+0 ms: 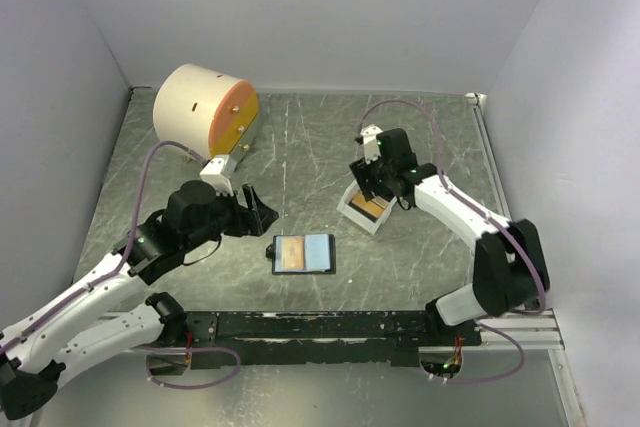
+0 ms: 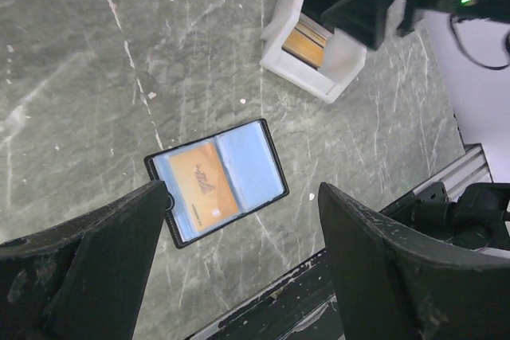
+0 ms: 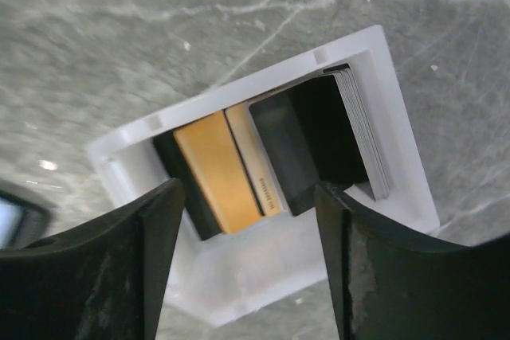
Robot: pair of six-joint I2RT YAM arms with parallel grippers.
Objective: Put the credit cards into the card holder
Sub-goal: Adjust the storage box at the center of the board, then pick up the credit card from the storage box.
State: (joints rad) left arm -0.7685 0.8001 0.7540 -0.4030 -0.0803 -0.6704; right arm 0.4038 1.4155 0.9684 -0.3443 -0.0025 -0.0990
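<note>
Several credit cards, likely stiff and slick, stand edgewise in the tray; pinch across the faces. Both left claw and right claw gape empty.

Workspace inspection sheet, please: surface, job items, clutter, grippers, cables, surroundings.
Surface: grey marbled table, scattered white specks.
Job's things: card holder lies open and flat, with an orange card in one pocket; more cards stand in the white tray.
Clutter: cream cylinder at the far left.
Grippers: left gripper open, short of the holder; right gripper open over the tray; both empty.
Cables: purple cables loop along both arms.
Surroundings: plain pale walls; nothing else seen.
</note>
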